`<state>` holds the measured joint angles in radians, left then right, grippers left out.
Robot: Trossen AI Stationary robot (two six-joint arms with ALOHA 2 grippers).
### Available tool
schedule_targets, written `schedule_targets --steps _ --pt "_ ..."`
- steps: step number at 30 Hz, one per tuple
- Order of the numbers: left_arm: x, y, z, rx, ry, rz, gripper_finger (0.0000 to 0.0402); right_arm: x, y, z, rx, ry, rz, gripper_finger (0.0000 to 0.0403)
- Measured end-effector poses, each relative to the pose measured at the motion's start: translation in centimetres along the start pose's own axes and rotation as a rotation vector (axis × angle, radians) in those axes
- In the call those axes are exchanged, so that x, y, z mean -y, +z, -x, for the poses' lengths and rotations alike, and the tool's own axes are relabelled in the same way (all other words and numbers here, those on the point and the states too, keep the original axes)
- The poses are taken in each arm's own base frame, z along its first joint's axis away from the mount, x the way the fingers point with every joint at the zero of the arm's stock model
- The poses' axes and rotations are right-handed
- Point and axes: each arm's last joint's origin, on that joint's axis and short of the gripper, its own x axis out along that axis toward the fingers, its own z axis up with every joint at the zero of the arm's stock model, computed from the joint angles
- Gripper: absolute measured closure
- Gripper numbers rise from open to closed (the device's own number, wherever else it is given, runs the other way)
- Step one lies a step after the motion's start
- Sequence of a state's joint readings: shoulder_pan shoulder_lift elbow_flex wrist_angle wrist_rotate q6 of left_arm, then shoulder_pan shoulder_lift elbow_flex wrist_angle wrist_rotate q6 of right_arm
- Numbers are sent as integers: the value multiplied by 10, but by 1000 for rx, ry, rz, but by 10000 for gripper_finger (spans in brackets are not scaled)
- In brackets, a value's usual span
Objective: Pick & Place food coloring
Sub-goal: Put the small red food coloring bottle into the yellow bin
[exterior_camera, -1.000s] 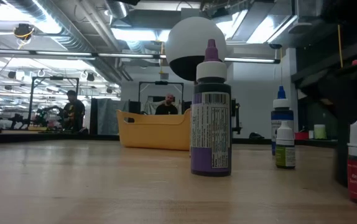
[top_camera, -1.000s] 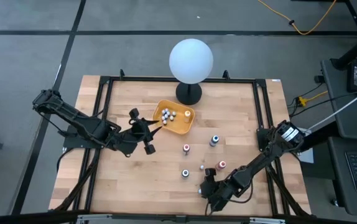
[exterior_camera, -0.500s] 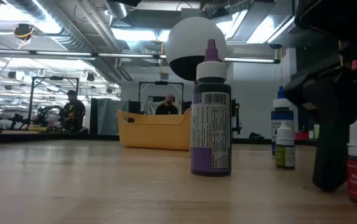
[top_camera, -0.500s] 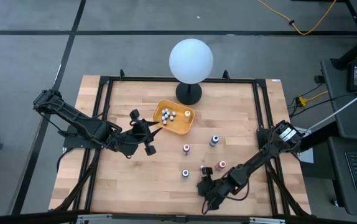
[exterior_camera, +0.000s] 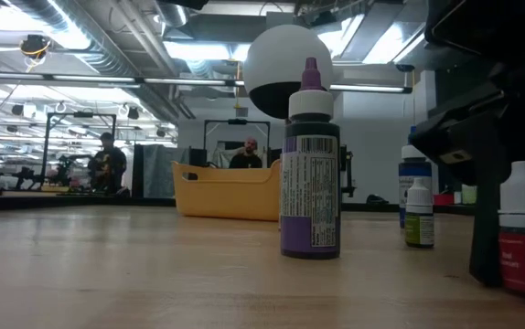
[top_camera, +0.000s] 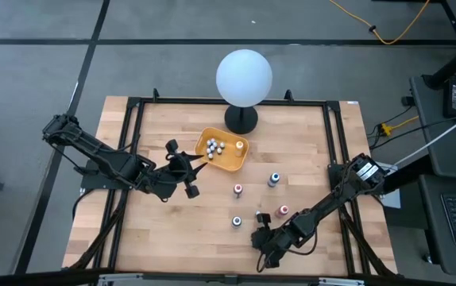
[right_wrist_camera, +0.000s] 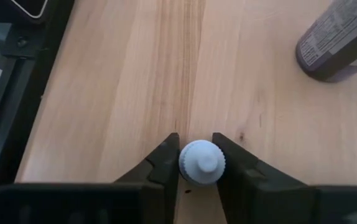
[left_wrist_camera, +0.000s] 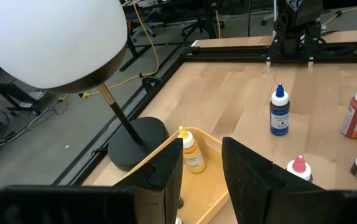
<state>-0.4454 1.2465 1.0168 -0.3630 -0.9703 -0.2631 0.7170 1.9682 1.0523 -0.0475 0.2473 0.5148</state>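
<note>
In the high view we see the right gripper (top_camera: 261, 235) at the lower centre of the frame, low over the wooden table (top_camera: 156, 230). Its own wrist view shows the two dark fingers (right_wrist_camera: 160, 165) pressed against either side of a small white-capped bottle (right_wrist_camera: 201, 162) standing upright on the wood, so we read this claw as clamped on that bottle. In the low view the same bottle (exterior_camera: 519, 224), with a red label, stands at the right edge between dark gripper parts.

The left gripper (top_camera: 187, 168) sits left of centre, just beside the yellow tray (top_camera: 237, 161). Its fingers (left_wrist_camera: 166, 167) stand partly apart with nothing between them.

The rest of the food coloring is split: several small bottles (top_camera: 214, 146) lie in the tray, and others stand loose on the table right of centre, among them a blue-capped bottle (top_camera: 274, 179), a pink-capped one (top_camera: 238, 189) and a red one (top_camera: 284, 210). A purple bottle (exterior_camera: 311, 164) fills the middle of the low view. The white globe lamp (top_camera: 244, 77) stands at the upper centre.
</note>
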Motion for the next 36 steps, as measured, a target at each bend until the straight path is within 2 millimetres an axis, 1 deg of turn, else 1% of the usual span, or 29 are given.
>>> schedule_targets --steps 9,11,14,18,28,36 --pt "0 0 0 0 0 12 295 -3 -3 0 -4 9 -4 220" --pt "0 0 0 0 0 12 295 -5 -7 1 -7 6 -18 209" --pt "0 0 0 0 0 13 295 -8 -14 2 1 -22 -25 205" --pt "0 0 0 0 1 15 295 -9 -20 2 9 -39 -34 217" --pt "0 0 0 2 1 31 295 -9 -19 2 30 -48 -18 260" --pt "0 0 0 2 1 36 295 -9 -19 2 37 -62 -15 311"
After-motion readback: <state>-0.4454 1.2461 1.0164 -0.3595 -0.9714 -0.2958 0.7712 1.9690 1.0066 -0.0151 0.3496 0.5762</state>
